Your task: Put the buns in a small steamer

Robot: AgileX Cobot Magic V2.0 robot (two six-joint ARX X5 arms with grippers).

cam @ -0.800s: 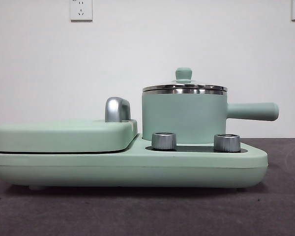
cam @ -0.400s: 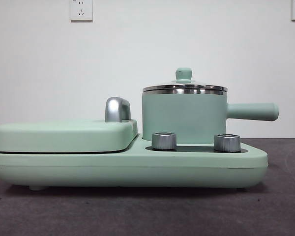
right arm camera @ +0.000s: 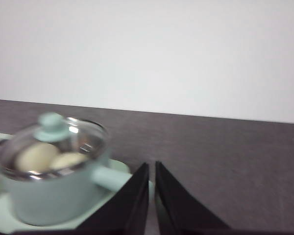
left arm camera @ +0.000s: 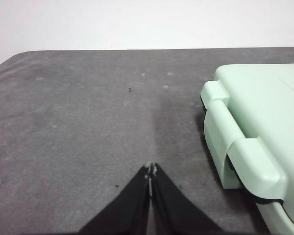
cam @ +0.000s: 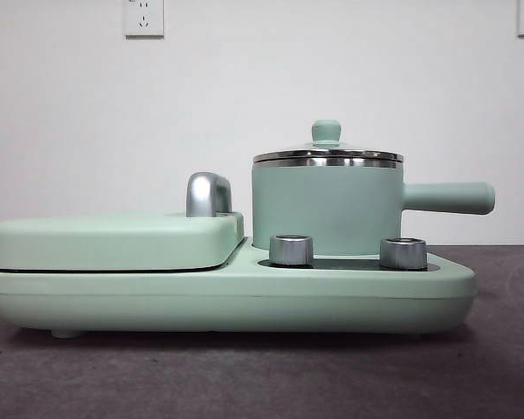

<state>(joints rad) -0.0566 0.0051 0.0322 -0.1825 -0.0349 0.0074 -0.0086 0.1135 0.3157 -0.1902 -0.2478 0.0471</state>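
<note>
Buns (right arm camera: pixel 49 157) are already inside the small steamer (cam: pixel 327 205): through the glass lid (right arm camera: pixel 54 142) in the right wrist view I see two pale rounded shapes lying side by side, though blur prevents me telling which is which. Lid is seated on the steel rim, its green knob (cam: pixel 326 132) upright. Steamer stands on the mint-green appliance base (cam: pixel 227 297), behind two metal dials (cam: pixel 291 250), its long handle (cam: pixel 445 197) pointing sideways. Flat griddle (cam: pixel 113 240) beside it is closed; I cannot see inside it.

Left end effector (left arm camera: pixel 150 169) has its jaws pressed together, empty, over bare bench (left arm camera: pixel 78 122) near the griddle's hinge corner. Right end effector (right arm camera: pixel 152 169) is likewise closed with a thin gap only, gripping nothing, held in the air well away from the steamer handle.

My judgement: loading and covering appear complete, and the step in hand is withdrawal. Next move, as I read it, calls only for clearing the right arm away. No arm shows in the front view.
</note>
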